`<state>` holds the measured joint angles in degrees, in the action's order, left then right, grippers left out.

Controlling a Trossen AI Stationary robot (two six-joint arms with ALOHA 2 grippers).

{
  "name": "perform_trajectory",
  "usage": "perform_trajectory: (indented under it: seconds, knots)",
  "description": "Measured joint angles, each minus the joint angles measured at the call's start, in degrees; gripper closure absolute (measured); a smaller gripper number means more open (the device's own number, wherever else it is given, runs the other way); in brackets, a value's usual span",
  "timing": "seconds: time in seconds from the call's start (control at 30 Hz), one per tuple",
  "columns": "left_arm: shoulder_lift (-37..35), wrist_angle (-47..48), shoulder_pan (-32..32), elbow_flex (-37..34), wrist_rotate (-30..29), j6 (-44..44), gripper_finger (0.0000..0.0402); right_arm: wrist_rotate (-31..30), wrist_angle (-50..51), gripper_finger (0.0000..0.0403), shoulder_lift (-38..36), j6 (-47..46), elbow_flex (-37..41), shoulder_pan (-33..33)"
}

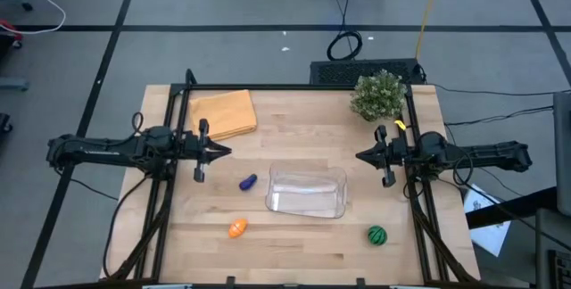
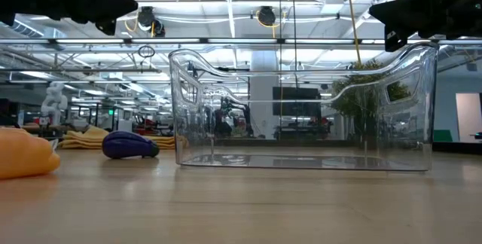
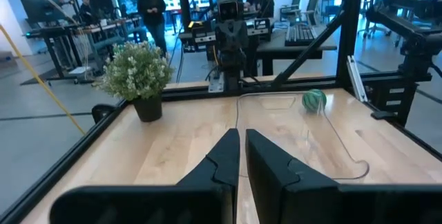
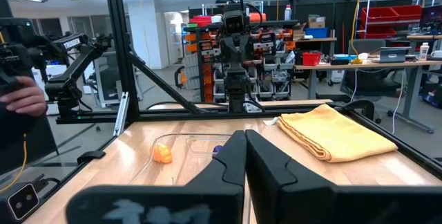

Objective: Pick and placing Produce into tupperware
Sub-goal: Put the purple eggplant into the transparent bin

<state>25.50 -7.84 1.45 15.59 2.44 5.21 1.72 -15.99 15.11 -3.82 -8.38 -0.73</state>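
The clear tupperware point(image 1: 307, 192) sits mid-table, its base on the wood. The purple piece point(image 1: 247, 182) lies just left of it, the orange piece point(image 1: 236, 227) nearer the near edge, and the green striped piece point(image 1: 376, 235) toward the near right corner. My left gripper point(image 1: 228, 152) hovers shut above the table's left part, pointing right. My right gripper point(image 1: 359, 156) hovers shut above the right part, pointing left. In the low view the tupperware point(image 2: 301, 108), purple piece point(image 2: 129, 145) and orange piece point(image 2: 26, 154) show. Neither gripper touches anything.
A folded orange-yellow cloth point(image 1: 223, 113) lies at the far left. A bushy green plant point(image 1: 378, 95) stands at the far right corner. Black frame rails run along the table's left, right and far edges. Bare wood lies between the pieces. People stand in the room beyond.
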Motion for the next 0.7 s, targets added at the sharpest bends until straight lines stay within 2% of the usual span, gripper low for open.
perform_trajectory:
  seconds: [0.7]
  knots:
    - [0.00, 0.43, 0.00, 0.00, 0.00, 1.37, 0.0371, -0.09, 0.00, 0.0403, 0.07, 0.40, 0.00, 0.00]
